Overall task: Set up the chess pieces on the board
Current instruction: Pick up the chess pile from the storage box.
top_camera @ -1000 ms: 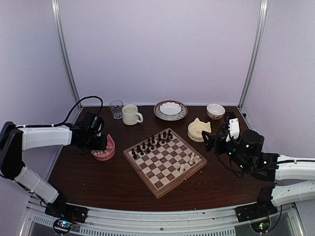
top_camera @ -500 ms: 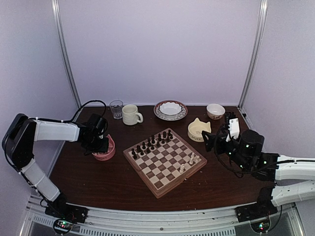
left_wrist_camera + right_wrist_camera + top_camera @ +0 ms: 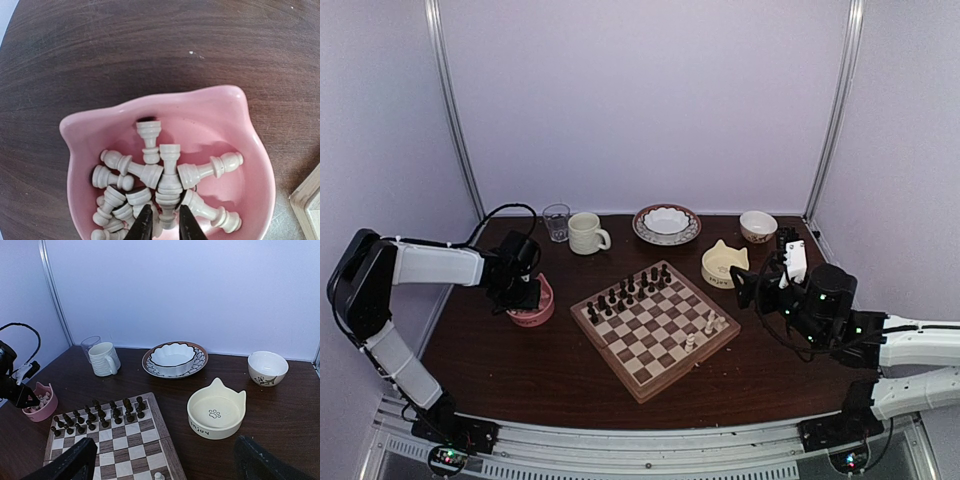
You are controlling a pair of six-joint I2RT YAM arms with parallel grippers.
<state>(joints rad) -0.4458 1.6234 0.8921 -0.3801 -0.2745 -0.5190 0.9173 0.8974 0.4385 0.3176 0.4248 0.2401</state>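
Note:
Several cream chess pieces (image 3: 200,172) lie heaped in a pink cat-eared bowl (image 3: 200,97) left of the board (image 3: 640,393). My left gripper (image 3: 164,222) reaches down into that bowl (image 3: 532,316), and its jaws are still closing around one cream piece (image 3: 169,200) that lies between the fingertips. A few cream pieces (image 3: 710,322) stand on the board's right side. Dark pieces (image 3: 625,290) fill its far-left rows. My right gripper (image 3: 760,285) hovers wide open to the right of the board (image 3: 170,453), holding nothing.
Along the back stand a glass (image 3: 556,221), a cream mug (image 3: 586,233), a patterned plate with a scalloped bowl (image 3: 666,223) and a small white bowl (image 3: 758,226). A cream cat-eared bowl (image 3: 724,265) sits between the board and my right gripper.
My left arm has shifted and lowered its gripper into the pink bowl, and the jaws have narrowed around a cream piece. The right arm has not moved.

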